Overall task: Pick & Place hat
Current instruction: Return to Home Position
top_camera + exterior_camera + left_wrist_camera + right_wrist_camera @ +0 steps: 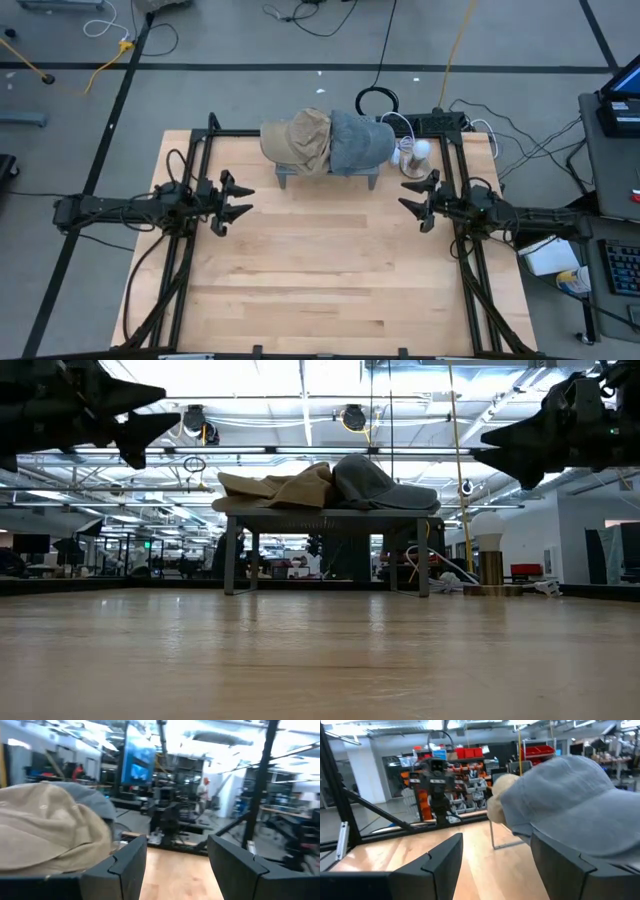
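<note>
On the left, our left gripper [246, 200] hangs over the table [320, 300], its fingers about half open and empty. At the far middle, the tan cap [298, 140] and the grey cap [362, 142] lie overlapping on the small shelf [300, 516], so we judge the placing done, with only the arms' retreat left. On the right, our right gripper [410, 200] hangs about half open and empty too, and the table's near half gives both arms open room away from the shelf.

Tan cap [298, 140]. Grey-blue cap [358, 142]. Grey shelf [330, 515]. Pale wood bench [320, 270], plank-striped. Black fingers [127, 865]. Black frame [186, 262].
</note>
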